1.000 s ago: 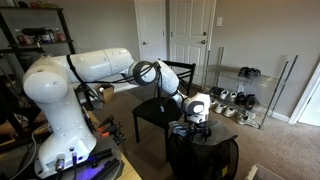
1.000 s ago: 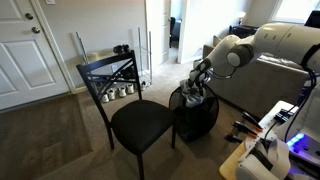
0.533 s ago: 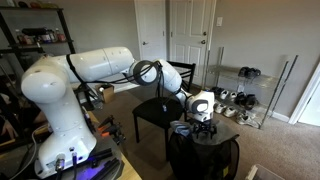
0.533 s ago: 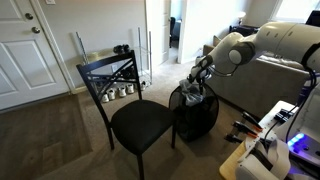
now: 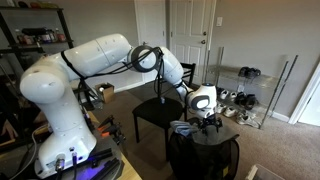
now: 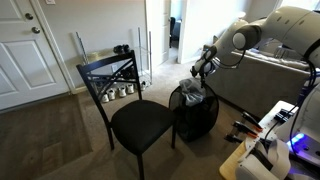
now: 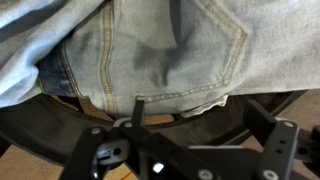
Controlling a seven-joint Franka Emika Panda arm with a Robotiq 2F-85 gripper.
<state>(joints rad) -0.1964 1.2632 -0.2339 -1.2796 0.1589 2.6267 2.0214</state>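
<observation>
Wide-spread and empty, the hand (image 5: 208, 120) hangs just above the jeans (image 7: 160, 50), which lie bunched in the top of the black hamper (image 6: 196, 122) beside the black chair (image 6: 140, 122). Over the last second the arm has swung its elbow up and the hand has risen from right down among the denim to a little clear of it, its fingers parted throughout. The jeans have not come up with it. Nothing is gripped, and the garment stays where it was, draped over the hamper's mouth.

From the wrist view only a back pocket and the seams show, and the rest of the jeans runs off the picture. Both exterior views are too small to tell whether a fingertip still brushes the cloth. How deep the hamper is filled beneath the denim cannot be seen.
</observation>
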